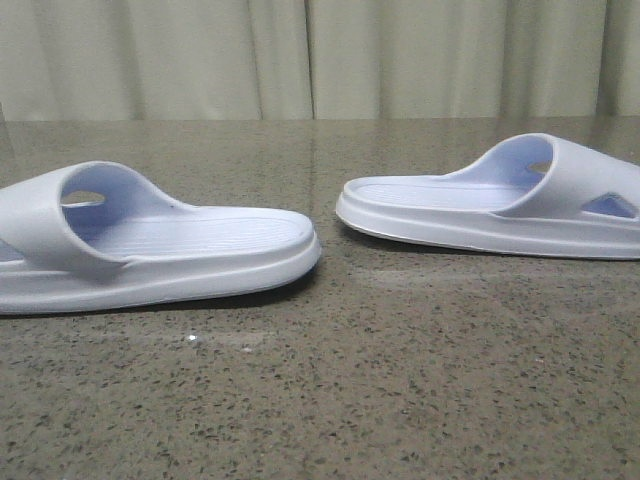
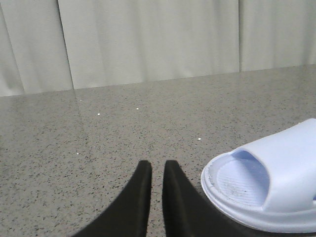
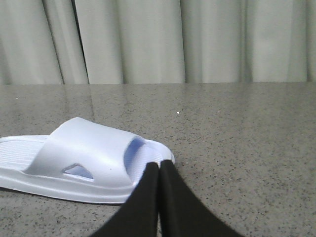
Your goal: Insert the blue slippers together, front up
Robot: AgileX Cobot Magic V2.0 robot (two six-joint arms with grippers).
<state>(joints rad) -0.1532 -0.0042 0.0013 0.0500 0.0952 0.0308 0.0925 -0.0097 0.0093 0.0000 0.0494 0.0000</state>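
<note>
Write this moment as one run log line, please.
left claw: slightly open, empty | right claw: shut, empty | blue slippers: apart on table, soles down

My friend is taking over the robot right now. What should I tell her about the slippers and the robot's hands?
Left end effector: slightly open, holding nothing, beside the left slipper.
Right end effector: shut, holding nothing, near the right slipper.
Both blue slippers lie flat, soles down, apart on the table, heel ends facing each other across a gap.
Done: nothing yet.
Left: pick up both and insert them together, fronts up.
</note>
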